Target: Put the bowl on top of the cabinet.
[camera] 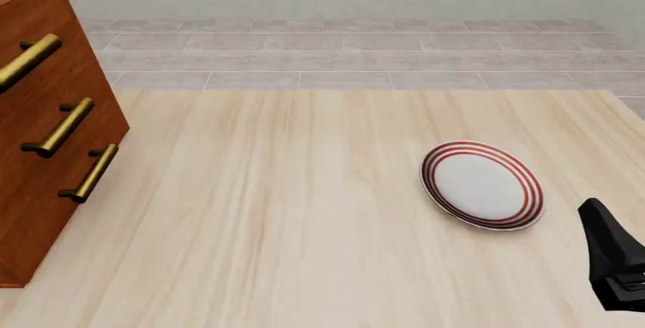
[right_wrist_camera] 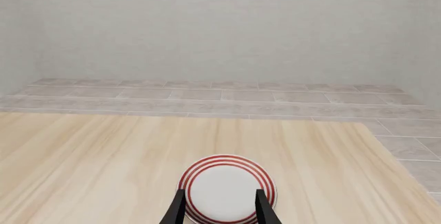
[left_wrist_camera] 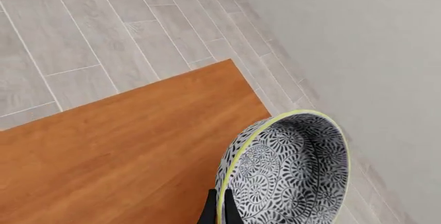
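- The left gripper [left_wrist_camera: 220,208] shows only in the left wrist view, where its two dark fingertips [left_wrist_camera: 209,209] sit nearly together, pinching the rim of the bowl [left_wrist_camera: 293,175]; one fingertip is outside the wall and the other inside.
- The bowl hangs tilted on edge from that grip, its patterned inside facing the camera and its pale yellowish rim ringing it.
- Behind the bowl lies the flat reddish-brown top of the cabinet [left_wrist_camera: 138,146]; the bowl sits over the top's corner and partly past its edge, above the grey tiled floor [left_wrist_camera: 103,33]. I cannot tell whether the bowl touches the wood.
- In the front view the cabinet [camera: 45,131] stands at the table's left edge, showing three brass bar handles [camera: 63,128]; the bowl and the left arm are out of that frame.
- The right gripper [right_wrist_camera: 220,211] is spread wide with nothing between its dark fingers [right_wrist_camera: 176,212]; they frame the plate.
- The white plate [camera: 482,185] with red rings lies flat on the pale wooden table [camera: 302,215], right of centre, well apart from the cabinet.
- The right arm's black body [camera: 615,267] shows at the front view's lower right corner, near the plate but not touching it.
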Action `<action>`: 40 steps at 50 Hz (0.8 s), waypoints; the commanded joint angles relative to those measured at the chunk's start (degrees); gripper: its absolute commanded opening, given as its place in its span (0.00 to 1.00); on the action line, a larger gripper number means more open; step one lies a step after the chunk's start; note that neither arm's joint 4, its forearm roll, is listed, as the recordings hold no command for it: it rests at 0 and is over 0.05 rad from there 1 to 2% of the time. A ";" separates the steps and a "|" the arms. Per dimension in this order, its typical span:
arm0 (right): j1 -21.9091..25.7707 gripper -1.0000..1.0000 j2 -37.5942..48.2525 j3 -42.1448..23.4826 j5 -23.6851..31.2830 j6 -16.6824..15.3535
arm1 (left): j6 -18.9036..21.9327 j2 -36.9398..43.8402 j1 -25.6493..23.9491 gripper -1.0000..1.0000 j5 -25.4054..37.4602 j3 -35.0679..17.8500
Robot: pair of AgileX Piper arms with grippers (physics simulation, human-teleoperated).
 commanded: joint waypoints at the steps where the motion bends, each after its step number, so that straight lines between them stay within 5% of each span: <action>1: -0.03 1.00 0.00 -0.01 -0.10 -0.11 | 1.02 0.93 0.88 0.00 -1.07 0.81; 23: -0.04 1.00 0.00 0.00 -0.11 -0.10 | 1.42 1.76 1.62 0.00 -1.51 0.41; 24: -0.05 1.00 0.00 -0.01 -0.10 -0.10 | 1.36 1.72 1.65 1.00 -1.52 0.29; 40: -0.04 1.00 0.00 0.00 -0.11 -0.10 | -3.73 -3.23 0.32 1.00 -1.83 -1.48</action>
